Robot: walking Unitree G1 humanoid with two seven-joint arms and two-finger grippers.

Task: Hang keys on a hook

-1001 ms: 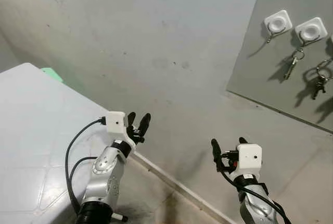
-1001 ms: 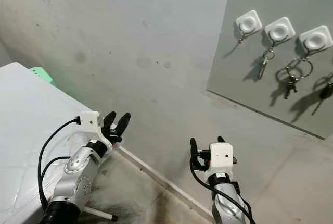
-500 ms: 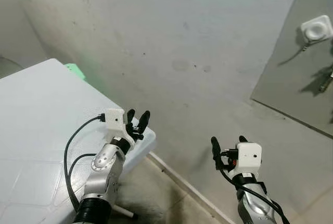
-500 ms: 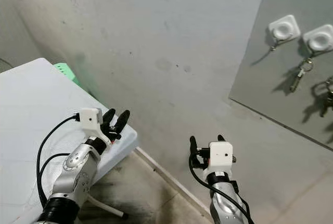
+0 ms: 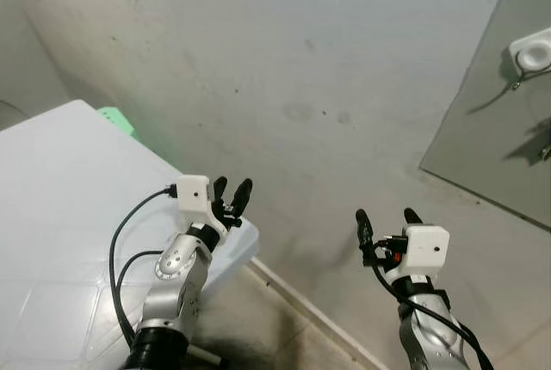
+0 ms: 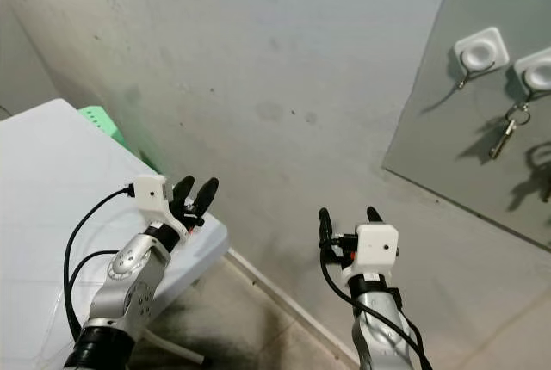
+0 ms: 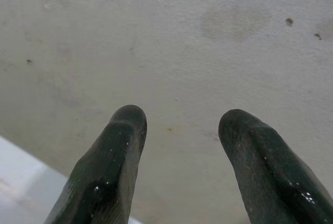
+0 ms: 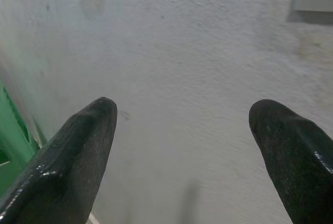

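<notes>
A grey panel (image 6: 448, 129) on the wall at the right carries white square hooks. The nearest hook (image 6: 480, 47) has a bare metal hook under it. The hook beside it (image 6: 538, 69) holds a ring with a key (image 6: 504, 133). My left gripper (image 6: 195, 191) is raised over the corner of the white table, open with nothing between its fingers (image 7: 112, 151). My right gripper (image 6: 349, 213) is held up facing the bare wall, well below and left of the panel. It is open wide and empty, its fingers (image 8: 78, 146) far apart.
A white table (image 5: 52, 215) stands at the left, with a green object (image 5: 112, 116) behind it against the wall. The stained grey wall (image 5: 293, 86) is straight ahead. A strip of floor (image 6: 258, 318) runs along the wall's base.
The camera has swung left, so the panel and hooks now sit farther right in the picture. Both grippers stay open and empty; the right one sits slightly higher.
</notes>
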